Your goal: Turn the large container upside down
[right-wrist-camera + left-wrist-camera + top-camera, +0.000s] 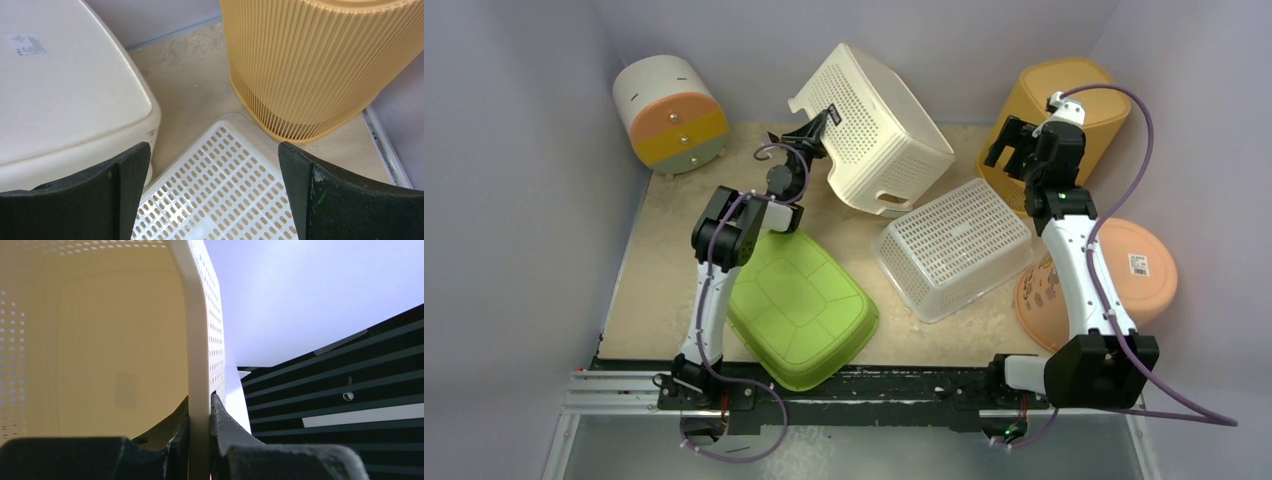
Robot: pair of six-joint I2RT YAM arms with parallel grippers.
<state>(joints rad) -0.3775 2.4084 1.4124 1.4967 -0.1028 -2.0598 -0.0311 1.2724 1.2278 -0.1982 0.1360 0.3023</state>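
Note:
The large container (879, 125) is a cream perforated basket, tipped up on its side at the back middle of the table. My left gripper (817, 128) is shut on its rim. In the left wrist view the cream rim wall (199, 365) stands pinched between both jaws of the left gripper (200, 405), with the basket's inside on the left. My right gripper (1014, 150) hangs open at the back right, holding nothing. In the right wrist view the right gripper (214, 150) hovers over a white slotted basket (215, 195), with the large container's smooth base (65, 95) on the left.
An upturned white slotted basket (954, 248) lies right of centre. An orange ribbed bin (1064, 105) (310, 65) stands at the back right, close to my right gripper. A green tub (802, 305) lies upturned near the front. A white drum (669, 112) and a peach bowl (1139, 270) sit by the walls.

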